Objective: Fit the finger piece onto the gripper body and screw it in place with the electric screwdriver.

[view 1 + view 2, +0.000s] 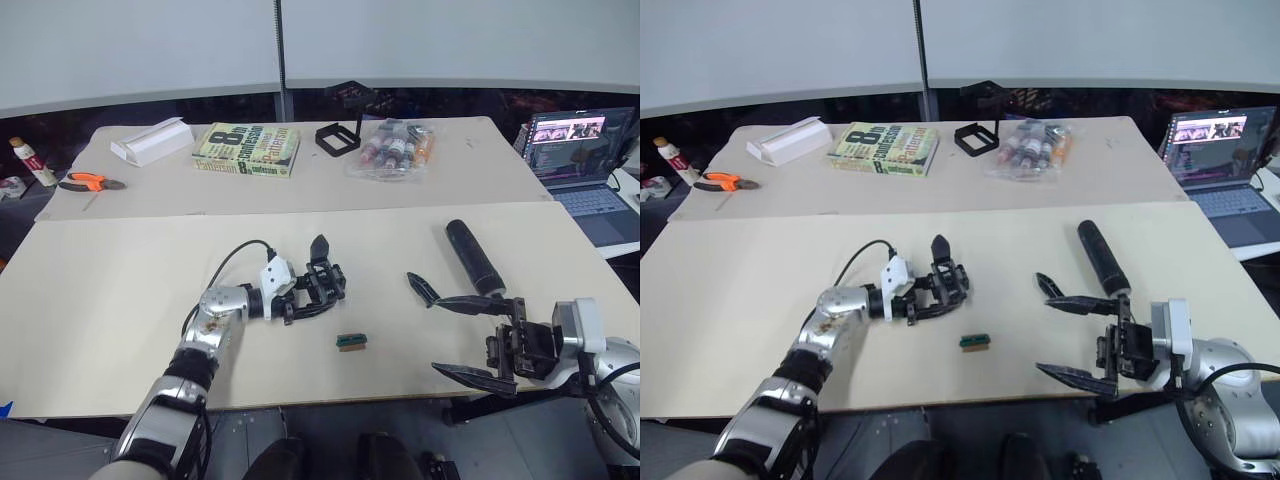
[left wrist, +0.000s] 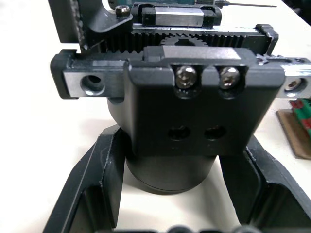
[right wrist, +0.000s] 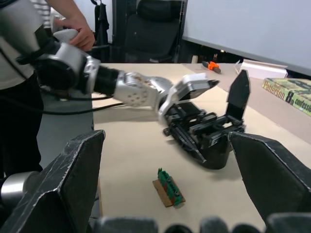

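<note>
The book lying next to the white box carries a large "8" and the word "Patterson" on its cover; its smaller print is too small to read.

The gripper body is sitting on the near counter, between the left gripper's fingers. A small block is lying just in front of it to the right. The electric screwdriver is lying further right, beyond the right gripper. On the far counter, pliers are lying left of a book, and a square frame is lying right of it.
</note>
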Tool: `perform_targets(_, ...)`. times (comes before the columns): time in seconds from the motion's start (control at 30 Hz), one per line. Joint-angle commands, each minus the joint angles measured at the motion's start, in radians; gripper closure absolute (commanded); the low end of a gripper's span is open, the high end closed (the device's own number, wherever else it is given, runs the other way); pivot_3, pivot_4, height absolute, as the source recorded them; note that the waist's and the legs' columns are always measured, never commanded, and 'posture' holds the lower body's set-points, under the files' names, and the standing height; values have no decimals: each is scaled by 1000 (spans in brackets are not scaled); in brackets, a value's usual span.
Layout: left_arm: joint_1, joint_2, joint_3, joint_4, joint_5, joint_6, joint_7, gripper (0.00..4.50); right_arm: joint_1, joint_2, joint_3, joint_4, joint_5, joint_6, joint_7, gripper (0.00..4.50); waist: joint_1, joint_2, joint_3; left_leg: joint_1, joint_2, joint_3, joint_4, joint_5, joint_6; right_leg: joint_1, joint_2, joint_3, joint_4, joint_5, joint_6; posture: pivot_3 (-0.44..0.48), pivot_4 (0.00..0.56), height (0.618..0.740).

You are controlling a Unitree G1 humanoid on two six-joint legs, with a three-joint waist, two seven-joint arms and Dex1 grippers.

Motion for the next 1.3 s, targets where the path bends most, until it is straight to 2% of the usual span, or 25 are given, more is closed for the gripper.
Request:
perform_targets(0.03, -55, -29, 12, 73, 8, -62, -36, 2182, 18, -9, -42, -48, 30, 11, -15, 0, 0, 0, 0, 0, 0, 0, 0, 0, 0, 0, 0, 0, 0, 0, 0, 0, 150, 740)
perform_targets(0.17, -62, -43, 22, 111, 11, -46, -63, 2182, 34, -11, -52, -59, 30, 13, -23, 0, 3, 0, 0, 0, 0, 0, 1, 0, 0, 1, 0, 0, 0, 0, 0, 0, 150, 740)
perform_targets(0.23, -55, -44, 30, 108, 17, -46, -53, 1176, 33, -11, -53, -57, 30, 15, -21, 0, 2, 0, 0, 1, 0, 0, 1, 0, 1, 1, 0, 0, 1, 0, 0, 0, 150, 740)
perform_targets(0.27, -50, -45, 36, 102, 15, -42, -49, 933, 32, -11, -53, -55, 30, 16, -20, 0, 3, 0, 0, 1, 0, 0, 1, 0, 1, 1, 0, 0, 1, 0, 0, 0, 150, 740)
perform_targets(0.33, -35, -49, 70, 71, -12, 2, -16, 10, 26, -10, -50, -51, 29, 17, -18, 0, 2, 0, 0, 1, 0, 0, 1, 0, 1, 1, 0, 0, 1, 0, 0, 0, 150, 740)
perform_targets(0.47, 36, -18, 83, -63, -22, 74, -5, 10, 13, -11, -45, -40, 27, 19, -12, 0, -3, 0, 0, 1, 0, 0, 1, 0, 1, 1, 0, 0, 1, 0, 0, 0, 150, 740)
perform_targets(0.63, 215, 45, 58, -385, -12, 214, 50, 10, -2, -16, -40, -17, 26, 23, 9, 0, -21, 1, 0, 1, 1, 0, 0, 0, 0, 0, 1, 2, 2, 0, 0, 0, 150, 740)
perform_targets(0.7, 267, 47, 54, -473, 20, 244, 132, 10, -13, -17, -35, -11, 24, 27, 11, 0, -21, 1, 0, 2, 1, 0, 0, 0, 1, 1, 0, 2, 2, 0, 0, 0, 150, 740)
perform_targets(0.83, 374, -39, 39, -645, 88, 331, 377, 10, -35, -20, -23, -5, 21, 41, 18, 0, -10, 1, 0, 4, 1, 0, 0, -1, 1, 3, 0, 2, 1, 0, 0, 0, 150, 740)
perform_targets(0.9, 389, -82, 30, -669, 114, 359, 462, 10, -42, -20, -22, -3, 21, 46, 22, 0, 1, 1, 0, 4, 0, 0, 0, -1, 1, 4, 0, 2, 0, 0, 0, 0, 150, 740)
perform_targets(1.1, 377, -152, 4, -675, 156, 436, 604, 10, -62, -23, -22, -1, 20, 59, 24, 0, 12, 1, -1, 5, 0, 0, 0, -1, 1, 5, 0, 2, 1, 0, 0, 0, 150, 740)
perform_targets(1.3, 362, -160, -33, -655, 160, 462, 614, 10, -63, -13, -19, -2, 13, 56, 24, 0, 14, 1, -1, 8, 0, 0, 0, -1, 1, 8, 0, 1, 1, 0, 0, 0, 150, 740)
